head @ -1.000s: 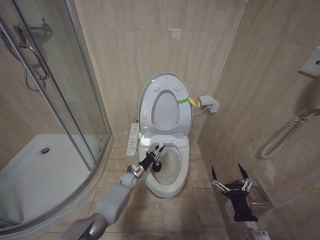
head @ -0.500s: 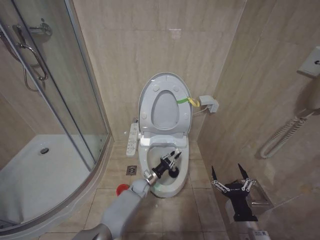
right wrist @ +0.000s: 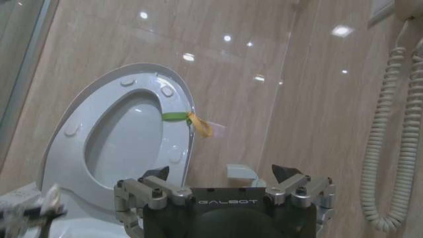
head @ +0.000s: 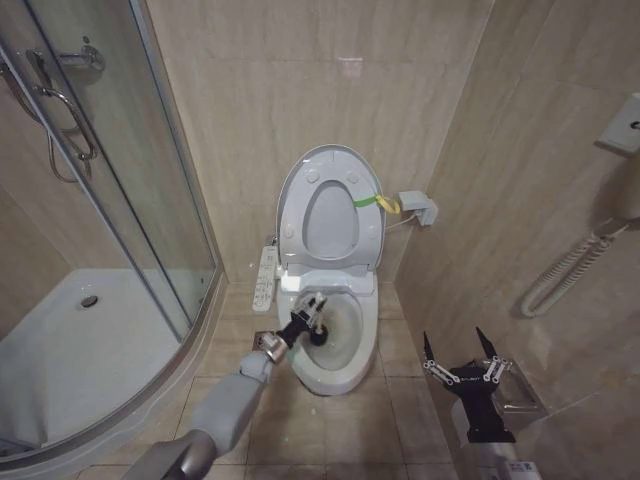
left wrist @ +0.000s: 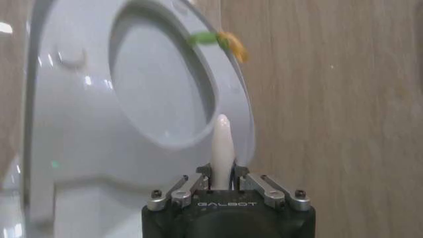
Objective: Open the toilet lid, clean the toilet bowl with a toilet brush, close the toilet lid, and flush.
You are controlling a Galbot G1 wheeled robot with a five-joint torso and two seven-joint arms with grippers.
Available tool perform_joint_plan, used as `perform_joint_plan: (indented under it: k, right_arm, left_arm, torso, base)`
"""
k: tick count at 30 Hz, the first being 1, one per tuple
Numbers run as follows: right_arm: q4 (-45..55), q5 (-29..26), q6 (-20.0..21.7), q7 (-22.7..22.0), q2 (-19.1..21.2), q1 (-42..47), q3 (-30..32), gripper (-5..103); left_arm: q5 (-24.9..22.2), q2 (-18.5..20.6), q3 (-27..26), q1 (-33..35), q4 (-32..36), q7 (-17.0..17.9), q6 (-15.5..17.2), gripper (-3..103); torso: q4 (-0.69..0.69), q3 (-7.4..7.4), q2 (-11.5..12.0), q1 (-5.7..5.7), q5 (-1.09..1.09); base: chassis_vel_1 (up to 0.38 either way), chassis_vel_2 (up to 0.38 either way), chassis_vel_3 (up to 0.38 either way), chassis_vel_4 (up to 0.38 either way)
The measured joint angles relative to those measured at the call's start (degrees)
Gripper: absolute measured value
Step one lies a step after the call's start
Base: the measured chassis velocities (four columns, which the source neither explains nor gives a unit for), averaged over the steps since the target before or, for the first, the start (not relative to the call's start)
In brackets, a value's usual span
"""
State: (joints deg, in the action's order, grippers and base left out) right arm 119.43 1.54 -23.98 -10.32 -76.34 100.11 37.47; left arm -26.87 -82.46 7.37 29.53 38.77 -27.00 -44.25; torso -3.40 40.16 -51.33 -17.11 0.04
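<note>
The toilet lid [head: 330, 212] stands upright against the wall behind the toilet bowl [head: 338, 345], a yellow-green band [head: 375, 203] on its edge. The left pincer [head: 312, 308] is over the bowl's left rim, clamped on the white handle of the toilet brush [left wrist: 222, 148], and the dark bristle head is down inside the bowl. To the right of the bowl, low by the side wall, the right pincer [head: 461, 352] hangs idle, fingers spread wide, nothing between them.
</note>
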Motion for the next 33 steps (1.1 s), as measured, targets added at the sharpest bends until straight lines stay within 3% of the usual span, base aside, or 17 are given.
perform_joint_plan:
  k: [6, 10, 17, 21, 27, 33]
  right_arm:
    - [0.0, 0.0, 0.0, 0.0, 0.0, 0.0, 0.0, 100]
    - [0.0, 0.0, 0.0, 0.0, 0.0, 0.0, 0.0, 100]
    - [0.0, 0.0, 0.0, 0.0, 0.0, 0.0, 0.0, 100]
    - [0.0, 0.0, 0.0, 0.0, 0.0, 0.0, 0.0, 100]
    - [0.0, 0.0, 0.0, 0.0, 0.0, 0.0, 0.0, 100]
    - [0.0, 0.0, 0.0, 0.0, 0.0, 0.0, 0.0, 100]
  left_arm:
    - [0.6, 3.1, -0.3, 3.7, 12.9, 3.5, 5.9, 21]
    - [3.6, 4.7, -0.5, 6.0, 20.5, 7.1, 9.4, 21]
    - [7.6, 8.3, 0.2, 8.1, 32.9, 16.7, 16.1, 21]
    - [7.6, 9.6, 0.1, 9.2, 38.2, 19.4, 18.5, 21]
    - [7.4, 11.4, -1.0, 12.0, 46.1, 21.9, 21.0, 21]
    - [8.1, 14.0, -3.3, 14.9, 50.4, 22.2, 21.8, 21]
  torso:
    - [-0.01, 0.00, 0.0, 0.00, 0.00]
    - [-0.01, 0.00, 0.0, 0.01, -0.01]
    - [0.00, 0.00, 0.0, 0.01, 0.00]
    - [-0.01, -0.01, 0.0, 0.00, 0.00]
    - [-0.02, -0.01, 0.0, 0.01, 0.00]
    - [-0.01, 0.00, 0.0, 0.01, -0.01]
  base:
    - [0.000, 0.000, 0.000, 0.000]
    - [0.000, 0.000, 0.000, 0.000]
    - [0.000, 0.000, 0.000, 0.000]
    - [0.000, 0.000, 0.000, 0.000]
    - [0.000, 0.000, 0.000, 0.000]
    - [0.000, 0.000, 0.000, 0.000]
